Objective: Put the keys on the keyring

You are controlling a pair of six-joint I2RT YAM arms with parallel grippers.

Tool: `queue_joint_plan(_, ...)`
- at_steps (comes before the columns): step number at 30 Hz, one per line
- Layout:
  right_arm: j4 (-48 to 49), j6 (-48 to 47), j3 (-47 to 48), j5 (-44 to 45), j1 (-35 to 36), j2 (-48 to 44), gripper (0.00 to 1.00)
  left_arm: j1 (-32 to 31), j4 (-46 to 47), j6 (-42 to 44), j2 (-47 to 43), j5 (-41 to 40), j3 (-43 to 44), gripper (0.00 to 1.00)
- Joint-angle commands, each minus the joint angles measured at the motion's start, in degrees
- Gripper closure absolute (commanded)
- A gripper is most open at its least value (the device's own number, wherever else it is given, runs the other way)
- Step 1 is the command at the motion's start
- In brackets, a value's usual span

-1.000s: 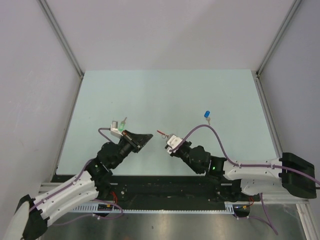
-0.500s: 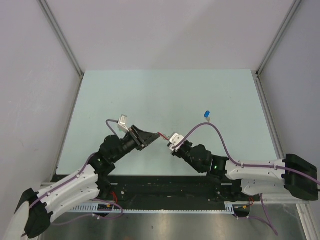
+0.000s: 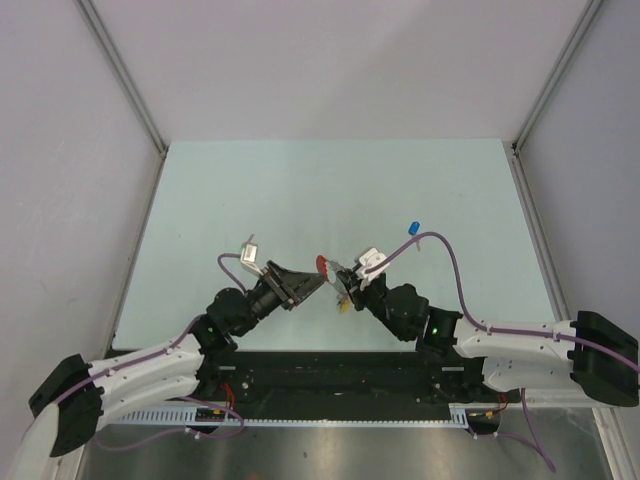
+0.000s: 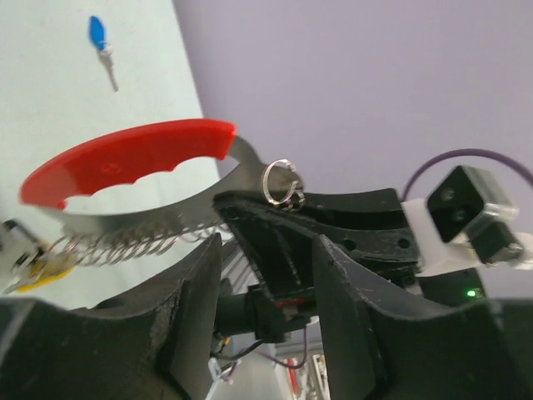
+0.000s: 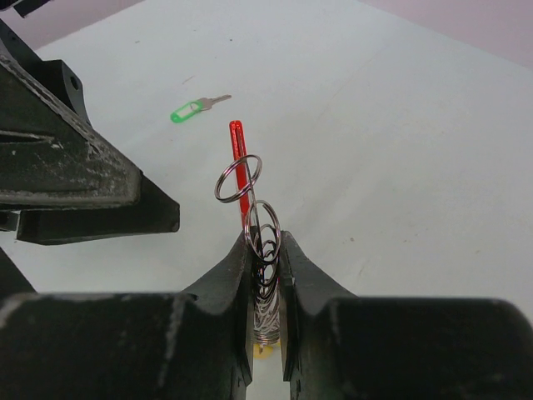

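The pale green tabletop (image 3: 330,190) fills the overhead view, and both arms reach in from its near edge. The left arm (image 3: 150,360) and the right arm (image 3: 510,340) angle inward, and their tips meet almost nose to nose near the middle of the tabletop.

Look at the right pincer (image 5: 265,250): it's clenched hard, its two black fingers pressed together on the keyring (image 3: 322,264). The grip sits on the end of the keyring's grey metal strip. The curved red piece (image 4: 125,158) stands up out of the fingers, edge-on in the right wrist view and a broad red arc in the left wrist view. The grey metal strip runs under the red arc, with a small split ring (image 4: 281,182) at its end. A dab of yellow (image 3: 343,305) hangs below the grip.

The left pincer (image 3: 310,284) is released, fingers spread with nothing between them. Its tips are just beside the red piece; I can't tell whether they touch it.

Now the small stuff. The blue key (image 3: 411,230) lies flat on the tabletop, right of centre, about midway between the near and far edges and apart from both arms. The green key (image 5: 190,110) lies flat too, beyond the left pincer in the right wrist view. It is partly hidden from the overhead camera.
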Motion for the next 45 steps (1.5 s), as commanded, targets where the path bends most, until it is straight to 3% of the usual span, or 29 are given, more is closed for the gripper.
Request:
queue_joint_plan(1,5.1,6.4,0.3,1.9,-0.1,-1.3,1.0,-1.0,12.4,-2.6,2.6,-4.0,-1.1,0.47)
queue_joint_plan(11,6.0,8.1,0.2,1.9,0.1,-1.0,1.0,-1.9,19.7,-4.7,9.5,-5.4,0.0,0.43)
queue_joint_plan(22,6.8,8.2,0.2,1.7,0.3,-0.3,1.0,-2.1,23.4,-5.4,14.0,-6.1,2.2,0.62)
queue_joint_plan(40,7.5,8.3,0.2,0.6,0.3,0.4,1.0,-2.1,26.6,-6.3,17.8,-6.4,3.4,0.65)
queue_joint_plan(45,7.6,8.3,0.2,0.5,0.3,0.4,1.0,-2.1,27.4,-6.5,18.1,-6.4,3.3,0.71)
